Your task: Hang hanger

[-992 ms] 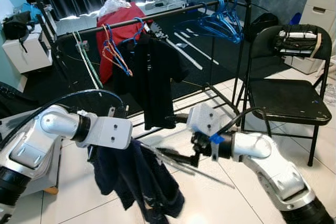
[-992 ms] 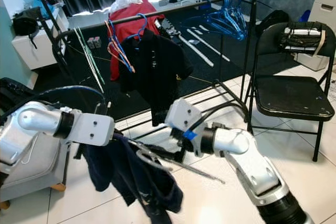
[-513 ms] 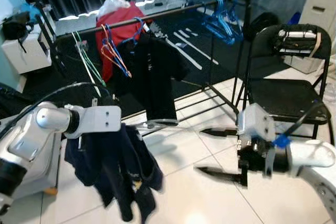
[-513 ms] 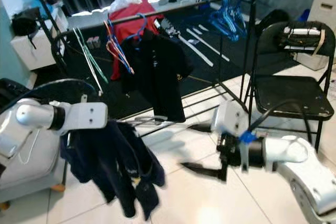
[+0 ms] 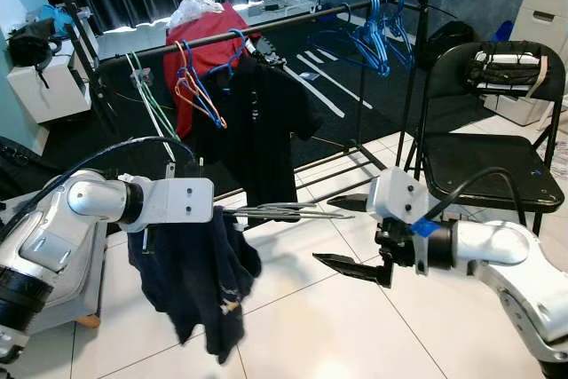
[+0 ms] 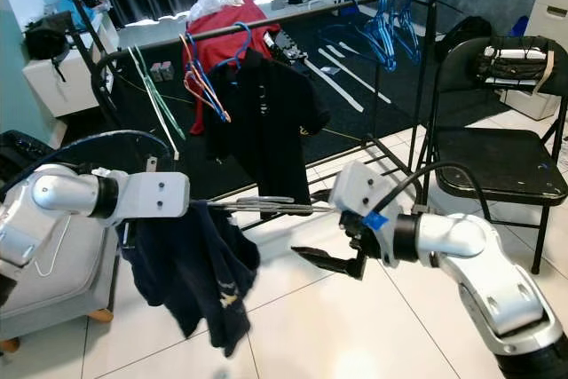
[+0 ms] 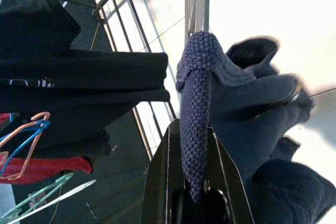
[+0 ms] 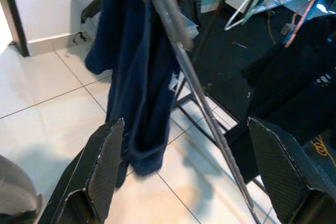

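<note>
Centre left, the left pincer [image 5: 232,212] clenches a metal hanger [image 5: 293,212] draped with a navy garment [image 5: 200,281]. The right pincer [image 5: 349,232] hangs released beside it. Hanging on the rail [image 5: 266,26] at top seems not yet done.

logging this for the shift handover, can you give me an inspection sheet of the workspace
Surface: white tiled floor, dark carpet beyond.
Job's things: silver hanger carrying a dark blue garment; black rail not yet reached.
Clutter: black shirt, red garment and blue hangers on the rail; folding chair with a bundle on its back.
Grippers: left gripper shut on the hanger; right gripper open, just off the hanger's far end.
Cables: black cable looping over the left arm.
Surroundings: dark curtains, white drawers.
</note>
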`<state>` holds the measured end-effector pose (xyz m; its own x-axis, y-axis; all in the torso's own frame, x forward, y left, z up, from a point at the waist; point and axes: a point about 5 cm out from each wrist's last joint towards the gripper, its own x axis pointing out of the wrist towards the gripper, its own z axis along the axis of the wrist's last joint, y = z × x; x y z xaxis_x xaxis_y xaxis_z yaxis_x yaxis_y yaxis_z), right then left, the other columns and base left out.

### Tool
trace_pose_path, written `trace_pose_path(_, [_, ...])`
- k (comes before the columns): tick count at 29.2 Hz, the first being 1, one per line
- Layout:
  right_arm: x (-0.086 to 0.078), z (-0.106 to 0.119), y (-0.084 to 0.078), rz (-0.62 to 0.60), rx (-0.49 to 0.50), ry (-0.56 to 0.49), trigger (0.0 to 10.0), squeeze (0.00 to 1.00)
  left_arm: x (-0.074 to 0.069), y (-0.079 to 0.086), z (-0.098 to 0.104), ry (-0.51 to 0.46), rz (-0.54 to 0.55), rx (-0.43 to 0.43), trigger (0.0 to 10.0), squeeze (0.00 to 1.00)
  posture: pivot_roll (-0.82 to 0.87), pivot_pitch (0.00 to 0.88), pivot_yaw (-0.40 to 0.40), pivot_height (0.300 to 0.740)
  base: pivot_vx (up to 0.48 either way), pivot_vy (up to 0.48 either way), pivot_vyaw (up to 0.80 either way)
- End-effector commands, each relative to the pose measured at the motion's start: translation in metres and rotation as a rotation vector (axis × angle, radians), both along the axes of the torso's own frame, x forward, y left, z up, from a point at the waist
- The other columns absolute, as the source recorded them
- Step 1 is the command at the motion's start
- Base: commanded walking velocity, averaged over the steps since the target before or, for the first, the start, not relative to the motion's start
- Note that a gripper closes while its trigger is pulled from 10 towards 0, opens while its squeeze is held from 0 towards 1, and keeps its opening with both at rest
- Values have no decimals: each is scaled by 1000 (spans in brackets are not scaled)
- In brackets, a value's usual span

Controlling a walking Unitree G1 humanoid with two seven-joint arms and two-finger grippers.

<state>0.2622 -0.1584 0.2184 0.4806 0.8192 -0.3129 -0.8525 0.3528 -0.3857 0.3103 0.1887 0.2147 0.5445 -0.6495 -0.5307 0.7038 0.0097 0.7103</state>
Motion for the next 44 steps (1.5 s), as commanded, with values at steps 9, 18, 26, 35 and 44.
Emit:
trace_pose_path(9, [14,-10,22,24,-31,-63,10000,0,-4,-5,3,-2,-40,-3,10000,0,-112,0,115,740,0,0,0])
trace_pose_path(18, [18,-19,33,72,-79,-69,10000,0,-9,-11,2,8,-78,0,10000,0,-111,0,113,740,0,0,0])
trace_pose_path(26, [18,-29,44,122,-126,-73,0,0,-14,-20,0,21,-122,-4,10000,0,-108,0,108,740,0,0,0])
trace_pose_path(35, [18,-34,45,138,-156,-75,0,0,-15,-23,0,23,-136,-4,10000,0,-110,0,104,740,0,0,0])
trace_pose_path(44, [20,-33,46,145,-168,-100,0,0,-15,-25,0,29,-145,-5,10000,0,-109,0,104,740,0,0,0])
